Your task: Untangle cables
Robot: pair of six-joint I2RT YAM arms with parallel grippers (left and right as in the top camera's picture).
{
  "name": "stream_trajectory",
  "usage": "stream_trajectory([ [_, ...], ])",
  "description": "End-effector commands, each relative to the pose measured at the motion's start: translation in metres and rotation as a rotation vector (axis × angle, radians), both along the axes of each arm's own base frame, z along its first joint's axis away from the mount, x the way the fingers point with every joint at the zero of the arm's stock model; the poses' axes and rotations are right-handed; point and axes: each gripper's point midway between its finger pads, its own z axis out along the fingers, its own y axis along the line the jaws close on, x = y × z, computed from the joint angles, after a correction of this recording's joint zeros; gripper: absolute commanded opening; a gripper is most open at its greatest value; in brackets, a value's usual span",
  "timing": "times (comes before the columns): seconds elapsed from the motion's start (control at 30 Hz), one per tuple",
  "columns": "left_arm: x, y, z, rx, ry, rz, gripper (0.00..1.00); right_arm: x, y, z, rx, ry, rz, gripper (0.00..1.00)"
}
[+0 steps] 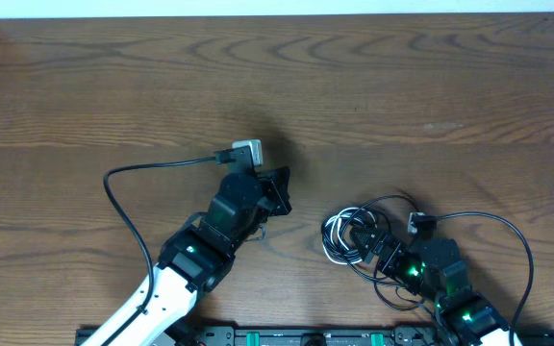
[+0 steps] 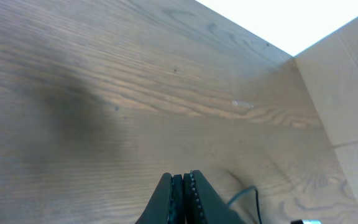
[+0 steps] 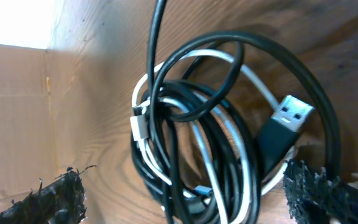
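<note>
You are looking at a brown wood table (image 1: pixel 402 86) with a pale board (image 2: pixel 353 81) standing at one edge. The cables (image 1: pixel 347 236) lie on the near right part of the table, wound into one small round heap, black cords and one white cord (image 3: pixel 246 174) looped through each other. A flat silver plug (image 3: pixel 293 113) sticks out at one side of the heap. Your right gripper (image 3: pixel 188 193) hangs just over this heap with its jaws wide apart, one on each side, and holds nothing. I think it sits there so it can come down and take one cord or the plug. Your left gripper (image 2: pixel 183 186) is well apart from the heap, over bare wood near the middle of the table, jaws pressed together with nothing between them. It seems to keep out of the way so it does not bump the cords. The heap is not pulled apart at all yet, so the job looks near its start. Go for a loose end first, since tugging a middle loop could pull the knot tighter.
</note>
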Motion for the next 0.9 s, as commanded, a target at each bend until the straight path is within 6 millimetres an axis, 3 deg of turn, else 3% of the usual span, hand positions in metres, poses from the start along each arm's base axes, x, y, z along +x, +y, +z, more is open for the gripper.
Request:
stream_trajectory([
  [0.0,0.01,0.016,0.019,0.005,-0.065,0.051,0.08,0.002,-0.007,-0.005,-0.047,-0.007,-0.03,0.99],
  [0.17,0.018,0.039,0.032,-0.001,-0.102,0.111,0.08,-0.002,-0.015,-0.016,-0.087,0.034,-0.05,0.99],
  [0.3,0.017,0.048,0.029,0.013,-0.085,0.133,0.08,-0.002,-0.015,-0.016,-0.088,0.034,-0.05,0.99],
  [0.57,0.012,0.052,0.01,0.097,-0.04,0.111,0.08,-0.002,-0.015,-0.016,-0.088,0.034,-0.05,0.99],
  [0.87,0.012,0.052,0.006,0.103,-0.029,0.11,0.08,-0.002,-0.015,-0.016,-0.088,0.034,-0.05,0.99],
])
